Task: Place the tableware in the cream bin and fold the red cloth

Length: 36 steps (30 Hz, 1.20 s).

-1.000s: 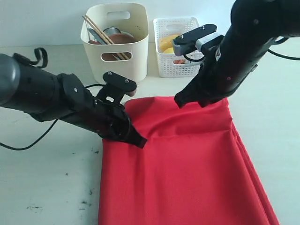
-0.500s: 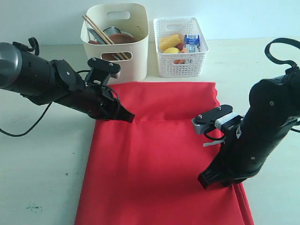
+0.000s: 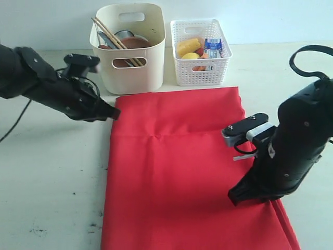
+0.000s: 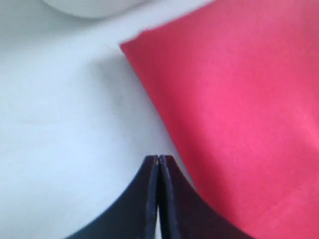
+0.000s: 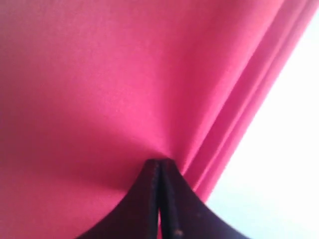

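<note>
Exterior view: the red cloth (image 3: 177, 156) is seen spread flat on the pale table (image 3: 52, 177), with stacked layers showing along its right edge and a faint crease across its upper part. Behind it, the cream bin (image 3: 130, 73) is stood just beside the cloth's far left corner; a pair of wooden chopsticks (image 3: 112, 35) and a round brown plate (image 3: 136, 42) are held inside it, the chopsticks leaning out over the rim. A white lattice basket (image 3: 203, 73) with food pieces and a blue-white milk carton (image 3: 212, 46) is placed next to the bin. The left gripper (image 3: 114, 113) is found at the cloth's far left corner; in the left wrist view its jaws are pressed together on nothing, over bare table just beside the cloth's edge. The right gripper (image 3: 232, 198) is set low on the cloth near the right edge, its jaws likewise pressed together; whether fabric is pinched between them cannot be told.
</note>
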### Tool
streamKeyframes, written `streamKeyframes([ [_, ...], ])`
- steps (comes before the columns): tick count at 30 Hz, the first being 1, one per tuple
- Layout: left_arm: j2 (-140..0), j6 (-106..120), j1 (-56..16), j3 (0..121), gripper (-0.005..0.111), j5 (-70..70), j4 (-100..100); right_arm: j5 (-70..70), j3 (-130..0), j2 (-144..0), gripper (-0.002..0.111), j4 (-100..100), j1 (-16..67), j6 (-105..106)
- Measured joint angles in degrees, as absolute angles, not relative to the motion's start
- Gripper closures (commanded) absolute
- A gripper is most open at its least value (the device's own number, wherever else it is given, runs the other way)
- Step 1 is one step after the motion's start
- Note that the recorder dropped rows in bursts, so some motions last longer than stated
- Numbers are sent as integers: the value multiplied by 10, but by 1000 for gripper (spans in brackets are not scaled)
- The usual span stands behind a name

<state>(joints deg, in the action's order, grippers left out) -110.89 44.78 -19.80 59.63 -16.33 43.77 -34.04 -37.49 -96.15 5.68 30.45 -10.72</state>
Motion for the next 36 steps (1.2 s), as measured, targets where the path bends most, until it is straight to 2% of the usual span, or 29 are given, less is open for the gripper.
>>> streamKeyframes([
  [5, -954, 448, -161, 577, 105, -174, 438, -324, -401, -869, 108, 58, 303, -116],
  [9, -799, 448, -136, 542, 105, -175, 439, -286, -450, -847, 108, -77, 302, 9],
  [14, -620, 448, -113, 481, 105, -178, 439, -289, -491, -929, 108, -303, 302, 220],
  [20, -459, 448, -104, 406, 105, -179, 439, -302, -535, -1058, 108, -354, 302, 295],
  [26, -371, 448, -104, 343, 105, -181, 419, -321, -542, -1091, 108, -222, 302, 205],
  [31, -357, 448, -103, 310, 105, -181, 406, -337, -522, -1079, 108, -16, 302, 13],
  [36, -356, 448, -103, 302, 105, -181, 405, -324, -469, -1058, 108, 119, 303, -80],
])
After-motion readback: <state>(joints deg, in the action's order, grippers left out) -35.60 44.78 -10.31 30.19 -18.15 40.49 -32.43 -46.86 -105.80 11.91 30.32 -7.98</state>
